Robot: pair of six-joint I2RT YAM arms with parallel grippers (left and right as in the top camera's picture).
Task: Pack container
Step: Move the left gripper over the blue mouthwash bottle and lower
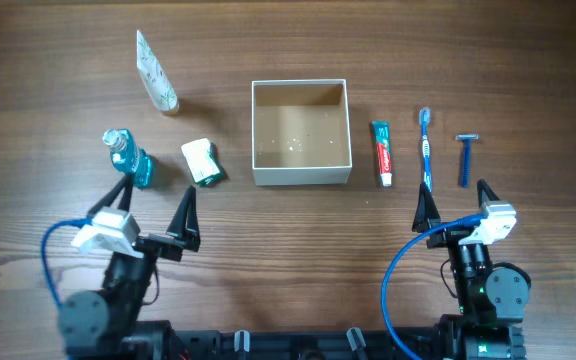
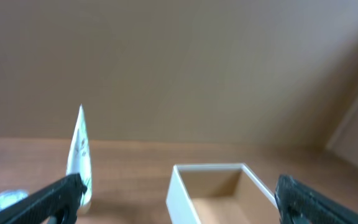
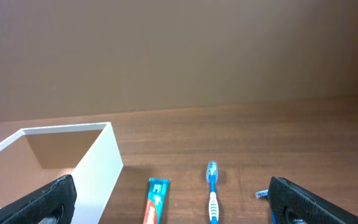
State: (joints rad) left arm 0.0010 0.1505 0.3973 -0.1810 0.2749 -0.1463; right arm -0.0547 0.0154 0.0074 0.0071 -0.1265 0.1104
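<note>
Spreading under everything, the brown wooden worktop (image 1: 298,250) carries the container (image 1: 301,175) at its middle, a square white-walled box, open-topped, with a tan floor and nothing inside. The left claw (image 1: 158,190) hovers near the worktop's front edge, released, fingers wide apart and grasping nothing. The right claw (image 1: 452,190) does likewise on the other side. A white tube (image 1: 155,72) sits far left of the container. A blue mouthwash bottle (image 1: 128,158) lies by the left claw's outer finger. Right of the container, side by side and apart, lie a toothpaste tube (image 1: 383,152), a blue toothbrush (image 1: 426,150) and a blue razor (image 1: 465,158). A small green-and-white pack (image 1: 202,162) sits between bottle and container.
</note>
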